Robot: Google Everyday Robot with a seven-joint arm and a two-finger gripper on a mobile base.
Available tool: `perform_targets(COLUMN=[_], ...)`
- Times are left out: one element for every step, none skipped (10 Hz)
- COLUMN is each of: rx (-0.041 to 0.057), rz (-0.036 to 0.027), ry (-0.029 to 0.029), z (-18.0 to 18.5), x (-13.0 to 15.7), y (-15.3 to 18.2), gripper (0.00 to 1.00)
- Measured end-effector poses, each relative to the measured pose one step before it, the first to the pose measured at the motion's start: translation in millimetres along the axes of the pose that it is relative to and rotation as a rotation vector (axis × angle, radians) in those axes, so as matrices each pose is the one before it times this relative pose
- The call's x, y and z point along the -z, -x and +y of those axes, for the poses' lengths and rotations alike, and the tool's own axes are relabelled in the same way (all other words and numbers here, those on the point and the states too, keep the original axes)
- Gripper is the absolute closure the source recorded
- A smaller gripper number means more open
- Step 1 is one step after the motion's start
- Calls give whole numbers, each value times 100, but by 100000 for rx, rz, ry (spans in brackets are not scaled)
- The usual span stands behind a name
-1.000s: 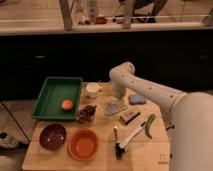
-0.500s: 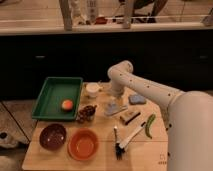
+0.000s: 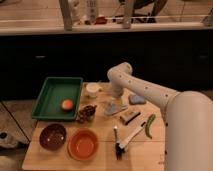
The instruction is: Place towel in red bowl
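End effector (image 3: 116, 100) positioned at the towel (image 3: 113, 108); whether it is open or closed cannot be told.
The towel is seen directly beneath it on the worktop (image 3: 106, 132); the red bowl (image 3: 83, 144) is set well apart, forward and leftward.

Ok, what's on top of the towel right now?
The gripper sits directly over the towel on the table, hiding its far part; whether they touch cannot be seen.
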State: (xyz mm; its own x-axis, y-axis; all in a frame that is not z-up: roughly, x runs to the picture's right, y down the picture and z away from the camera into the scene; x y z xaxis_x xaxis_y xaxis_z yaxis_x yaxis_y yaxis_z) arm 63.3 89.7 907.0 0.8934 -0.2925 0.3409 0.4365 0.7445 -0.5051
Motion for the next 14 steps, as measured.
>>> perform_targets(rx=[-394,-224,-49,-246,-164,-661,-364,-26,-598,-521,-185,-23,-47,5], rz=[-85,-144,-306,-386,-26,-121,84,195,140,216,334,73,21,127], ry=[510,588,763,742,507,968,804,170,365,-518,-379,-318,-195,382], z=[98,-30,-28,-15,68,185,154,5,244,60,20,-103,-48,153], x=[-895,-684,-745,-790,-193,-593,-581,-128,-50,44,71,168,167,266], y=[-344,-228,-58,-152,-89,-366,-167,61,-96,-82,-59,-22,-21,-49], gripper=[20,20,20,20,20,20,24,31,41,51,59,72,78,92])
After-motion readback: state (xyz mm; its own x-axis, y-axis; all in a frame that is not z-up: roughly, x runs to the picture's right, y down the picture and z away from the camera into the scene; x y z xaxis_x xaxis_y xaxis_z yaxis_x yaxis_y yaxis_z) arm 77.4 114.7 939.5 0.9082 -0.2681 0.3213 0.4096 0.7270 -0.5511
